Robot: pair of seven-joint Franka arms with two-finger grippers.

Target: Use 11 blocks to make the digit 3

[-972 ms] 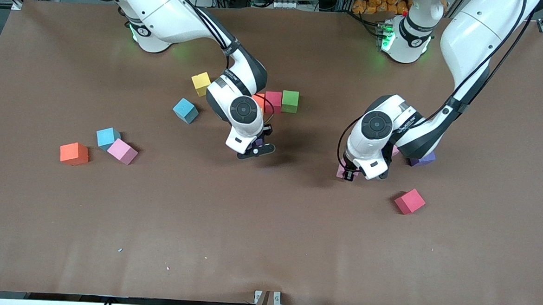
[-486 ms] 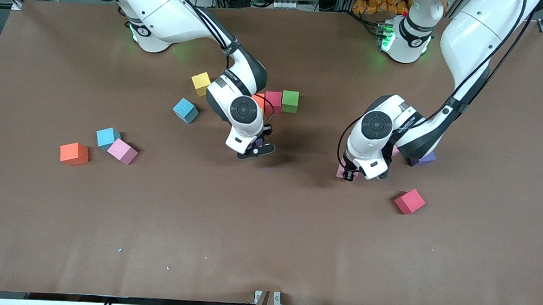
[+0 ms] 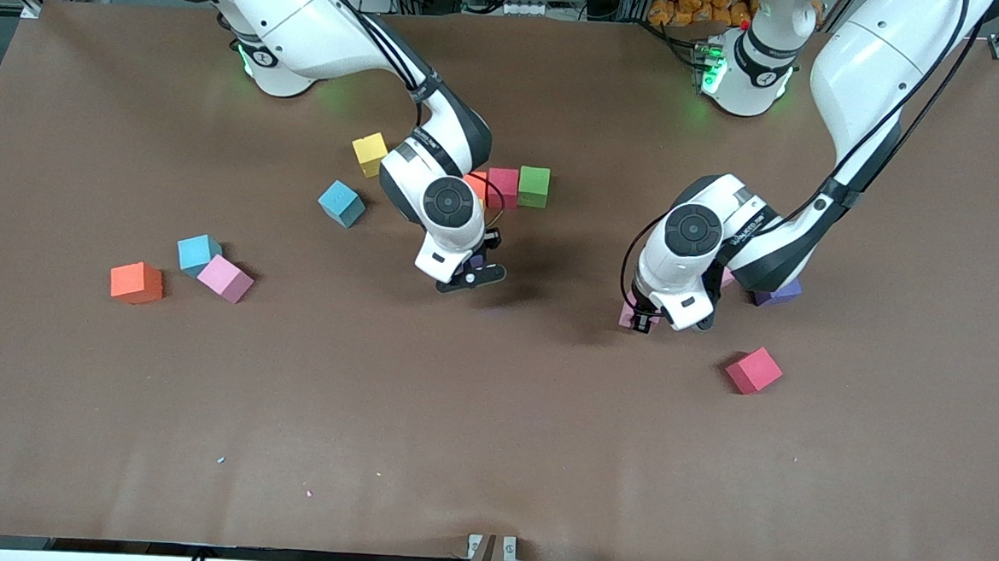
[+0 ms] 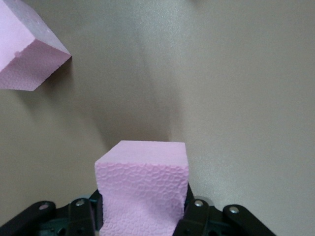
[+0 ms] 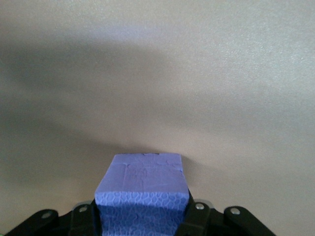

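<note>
While front hides grips | L claw (image 4: 142,216) pink block (image 4: 142,189) (wrist) | R claw (image 5: 142,216) purple block (image 5: 141,189)

Right gripper (image 3: 470,277) hangs mid-table, jaws clamped on a purple block (image 5: 142,194); left gripper (image 3: 647,318) pinches a pink block (image 4: 142,189).

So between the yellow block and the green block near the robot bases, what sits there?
Front view: between the yellow block and green block, the right arm's wrist overlaps an orange block; a red block adjoins the green.
</note>
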